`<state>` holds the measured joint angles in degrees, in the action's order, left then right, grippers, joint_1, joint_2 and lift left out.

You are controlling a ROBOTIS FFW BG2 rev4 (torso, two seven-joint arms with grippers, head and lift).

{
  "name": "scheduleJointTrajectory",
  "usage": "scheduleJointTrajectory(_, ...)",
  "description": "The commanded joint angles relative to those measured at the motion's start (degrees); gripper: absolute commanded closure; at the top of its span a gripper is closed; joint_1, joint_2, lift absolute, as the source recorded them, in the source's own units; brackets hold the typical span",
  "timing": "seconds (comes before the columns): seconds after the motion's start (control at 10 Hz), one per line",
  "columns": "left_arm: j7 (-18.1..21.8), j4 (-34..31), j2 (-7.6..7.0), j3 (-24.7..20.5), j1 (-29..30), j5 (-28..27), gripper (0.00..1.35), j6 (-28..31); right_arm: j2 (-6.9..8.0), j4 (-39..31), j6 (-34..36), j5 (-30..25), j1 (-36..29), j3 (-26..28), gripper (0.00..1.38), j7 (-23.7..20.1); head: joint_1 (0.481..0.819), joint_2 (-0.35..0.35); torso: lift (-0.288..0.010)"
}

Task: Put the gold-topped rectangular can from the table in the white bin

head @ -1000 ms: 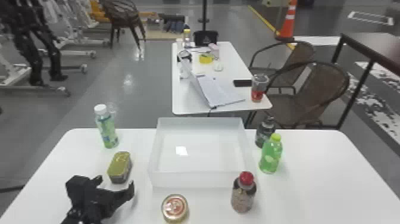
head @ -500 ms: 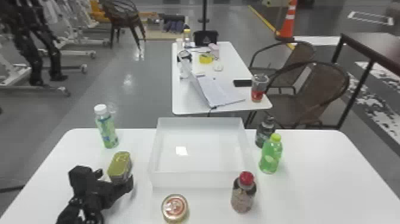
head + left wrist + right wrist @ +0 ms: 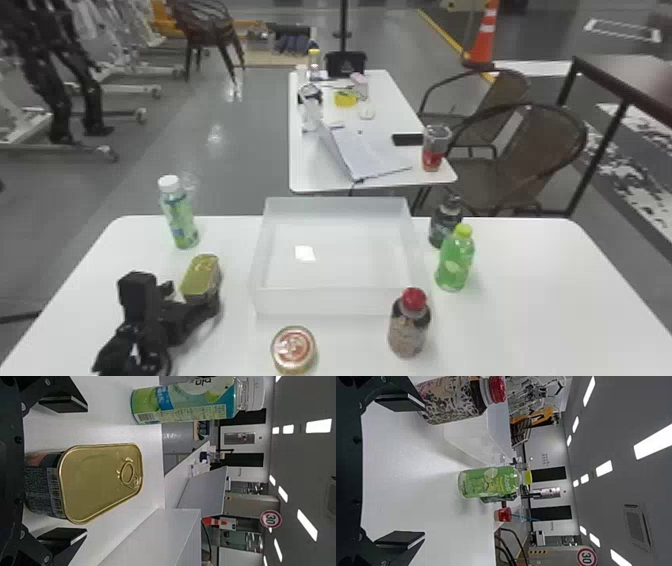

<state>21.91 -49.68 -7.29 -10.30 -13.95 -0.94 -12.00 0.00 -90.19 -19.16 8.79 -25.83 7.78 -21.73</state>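
Lower left of the head view, the left gripper (image 3: 191,296) stands spread around the gold-topped rectangular can (image 3: 201,274); uneven gaps beside it could make closing skew it, and a low carry might clip the central white bin (image 3: 330,302)

Gold-lidded can (image 3: 99,489), white bin (image 3: 330,301), bright caps.
The can's sides are black with fine pale print and a reddish patch; the bin is translucent white, the table (image 3: 530,320) plain white, the left gripper (image 3: 192,296) and right gripper (image 3: 424,471) black. The white-capped bottle (image 3: 181,220) is green with blue and white; the lime-capped bottle (image 3: 455,262), clear green with paler blotches; the red-capped bottle (image 3: 409,332), dark brown over mottled black and beige. The tin (image 3: 294,349) has red and cream rings inside a gold rim. Behind, the cone (image 3: 484,40) is orange banded white, the chair (image 3: 535,155) brown, the floor (image 3: 200,130) grey.
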Motion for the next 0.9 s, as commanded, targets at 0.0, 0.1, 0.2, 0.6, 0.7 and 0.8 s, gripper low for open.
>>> scheduleJointTrajectory(0.0, 0.15, 1.34, -0.97, 0.81, -0.81, 0.32, 0.48, -0.21, 0.05, 0.19, 0.0, 0.0, 0.25, 0.04, 0.15, -0.16, 0.549, 0.0, -0.1)
scheduleJointTrajectory(0.1, 0.06, 1.51, -1.06, 1.07, -0.99, 0.14, 0.76, -0.3, 0.05, 0.19, 0.0, 0.0, 0.34, 0.04, 0.15, -0.24, 0.549, 0.0, -0.1)
scheduleJointTrajectory(0.2, -0.12, 1.43, -0.53, 0.72, -0.9, -0.12, 0.82, -0.04, 0.05, 0.19, 0.0, 0.0, 0.34, 0.04, 0.15, -0.24, 0.549, 0.0, -0.1)
scheduleJointTrajectory(0.6, -0.12, 0.63, 0.17, 1.25, -0.2, -1.0, 1.03, -5.49, 0.05, 0.19, 0.0, 0.18, 0.16, 0.04, 0.15, -0.33, 0.549, 0.0, -0.1)
scheduleJointTrajectory(0.7, -0.2, -2.62, 0.7, 1.07, 1.82, -0.12, 1.0, -5.66, 0.05, 0.19, 0.0, 0.18, 0.16, 0.04, 0.15, -0.33, 0.549, 0.0, -0.1)
scheduleJointTrajectory(0.8, -0.38, -8.51, 1.49, 0.46, 5.16, 0.5, 1.0, -5.05, 0.05, 0.19, 0.0, 0.09, 0.16, 0.04, 0.15, -0.33, 0.549, 0.0, -0.1)
